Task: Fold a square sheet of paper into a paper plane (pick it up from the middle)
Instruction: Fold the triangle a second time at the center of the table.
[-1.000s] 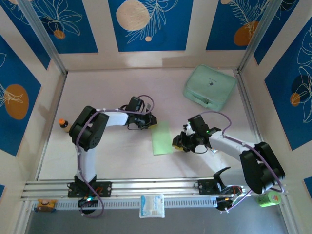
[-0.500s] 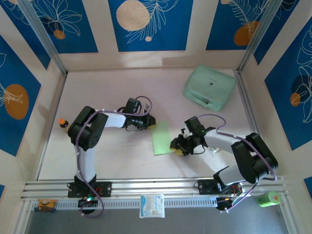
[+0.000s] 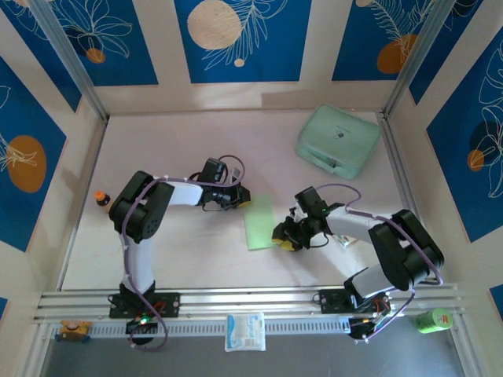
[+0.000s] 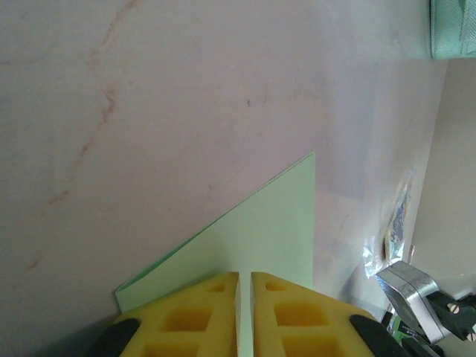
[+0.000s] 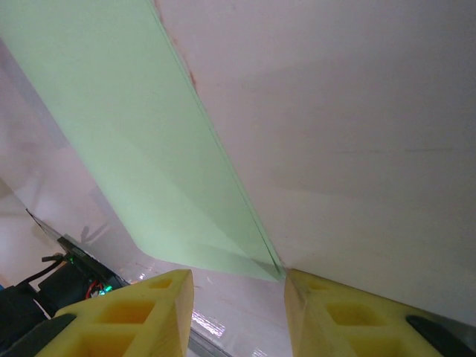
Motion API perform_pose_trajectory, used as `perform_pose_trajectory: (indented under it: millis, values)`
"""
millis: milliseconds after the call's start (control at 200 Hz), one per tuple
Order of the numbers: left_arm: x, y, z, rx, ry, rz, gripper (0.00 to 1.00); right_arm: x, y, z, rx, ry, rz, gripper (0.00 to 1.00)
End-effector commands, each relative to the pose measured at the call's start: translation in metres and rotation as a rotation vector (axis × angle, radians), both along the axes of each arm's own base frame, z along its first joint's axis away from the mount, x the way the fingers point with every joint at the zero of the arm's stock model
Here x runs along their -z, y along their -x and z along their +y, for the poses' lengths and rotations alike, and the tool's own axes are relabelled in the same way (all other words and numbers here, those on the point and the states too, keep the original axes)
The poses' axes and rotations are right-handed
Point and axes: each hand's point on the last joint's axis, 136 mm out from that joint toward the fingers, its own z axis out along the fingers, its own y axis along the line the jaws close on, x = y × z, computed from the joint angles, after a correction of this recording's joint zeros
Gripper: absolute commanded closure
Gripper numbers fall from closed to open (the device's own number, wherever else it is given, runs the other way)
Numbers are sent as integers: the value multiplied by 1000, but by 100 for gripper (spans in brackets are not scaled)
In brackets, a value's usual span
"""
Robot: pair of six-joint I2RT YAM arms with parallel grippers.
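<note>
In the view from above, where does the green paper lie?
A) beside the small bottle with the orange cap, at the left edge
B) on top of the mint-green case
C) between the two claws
C: the green paper lies in the middle, with the left claw at its far left corner and the right claw at its near right corner.

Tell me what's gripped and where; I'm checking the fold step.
The left gripper appears to pinch the folded sheet at its edge; the right gripper is open.
</note>
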Motion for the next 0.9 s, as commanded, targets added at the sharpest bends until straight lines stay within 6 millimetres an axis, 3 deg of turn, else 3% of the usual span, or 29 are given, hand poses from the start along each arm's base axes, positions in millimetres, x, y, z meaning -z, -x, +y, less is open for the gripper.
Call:
perform_pose_trajectory:
  millis: [0,450,895]
  values:
    - [34,22,21,-23,-103,128,86,-3,-3,14,-16,-35,2,62]
    - [33,21,19,-17,-94,130,86,-12,-16,23,-18,-54,-45,62]
    - [31,19,19,-14,-95,126,86,-23,-4,10,-18,1,-57,62]
